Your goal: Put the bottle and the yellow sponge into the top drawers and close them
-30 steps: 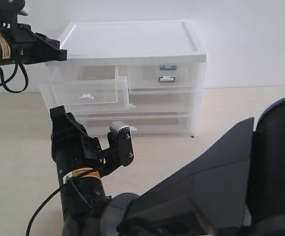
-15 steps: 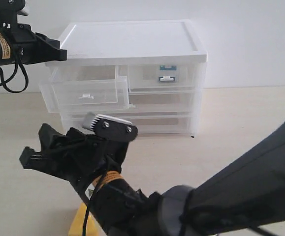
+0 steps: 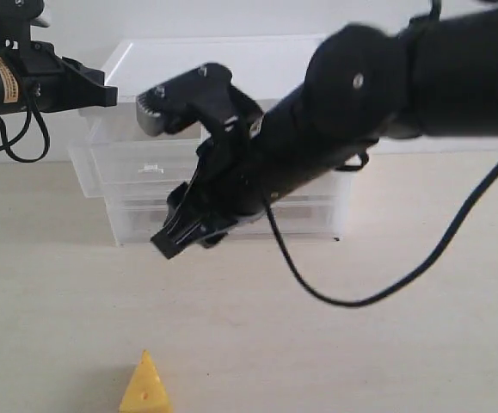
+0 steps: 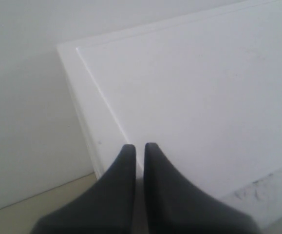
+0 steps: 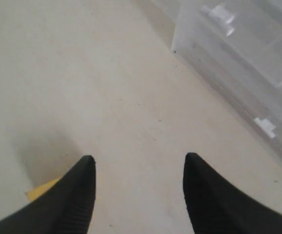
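Observation:
The yellow sponge (image 3: 145, 391) stands on the table at the front; one corner of the sponge (image 5: 41, 189) shows beside a right finger. My right gripper (image 3: 171, 241) hangs open above the table in front of the cabinet, well above the sponge; the right gripper (image 5: 138, 161) holds nothing. The left top drawer (image 3: 124, 168) is pulled out. My right arm covers the right top drawer, and the bottle is hidden. My left gripper (image 3: 102, 93) is shut and empty at the cabinet's top left corner; in its wrist view the left gripper (image 4: 140, 146) is over the white top (image 4: 194, 97).
The white-topped cabinet (image 3: 231, 60) stands at the back against a white wall. Its translucent lower drawer fronts (image 5: 257, 83) with small white handles (image 5: 218, 14) lie just past my right gripper. The beige table (image 3: 386, 327) extends to the front and right.
My right arm has swung up from the near foreground and now crosses in front of the cabinet, covering the right top drawer and the bottle. The sponge has come fully into view. The left arm stayed put.

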